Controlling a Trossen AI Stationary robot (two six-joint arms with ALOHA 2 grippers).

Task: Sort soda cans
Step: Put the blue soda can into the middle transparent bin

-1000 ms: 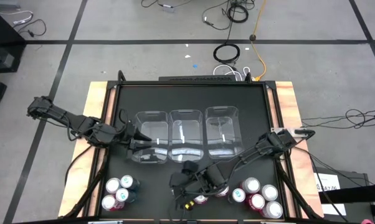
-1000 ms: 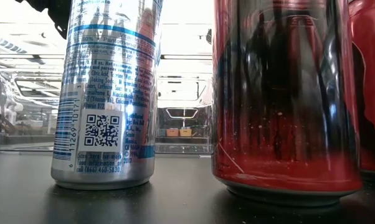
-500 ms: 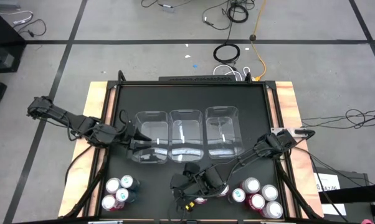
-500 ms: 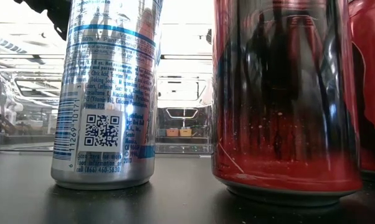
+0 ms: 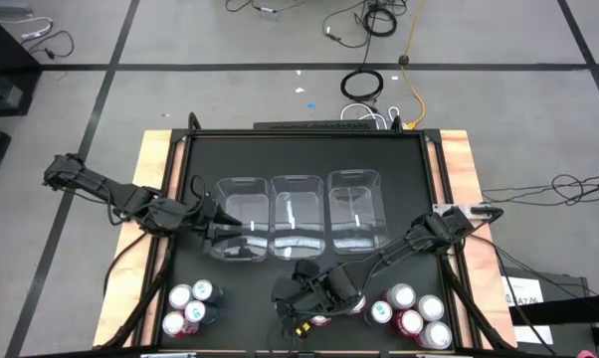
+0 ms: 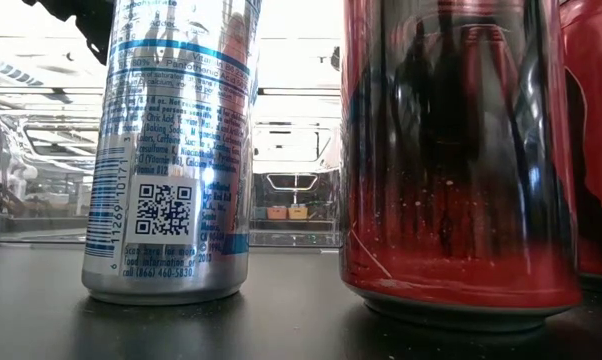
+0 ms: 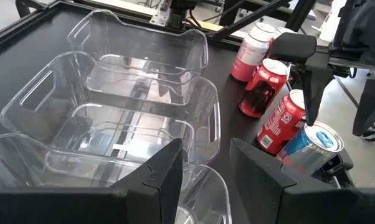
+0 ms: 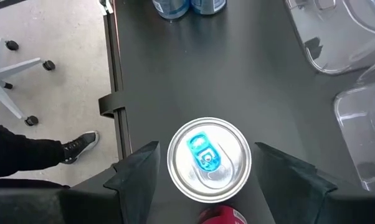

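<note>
Three clear bins (image 5: 298,214) sit empty mid-table while the right gripper (image 8: 207,171), fingers spread, straddles a blue-tabbed can (image 8: 208,159) near the front edge, needing only closing and lifting; left gripper (image 7: 203,163) waits open over the bins.

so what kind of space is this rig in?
Probably a lab or workshop, not a home. Cables lie loose on a taped grey floor around the black table, a wheeled chair base stands beside it, and the low view shows a bright open room behind.
</note>
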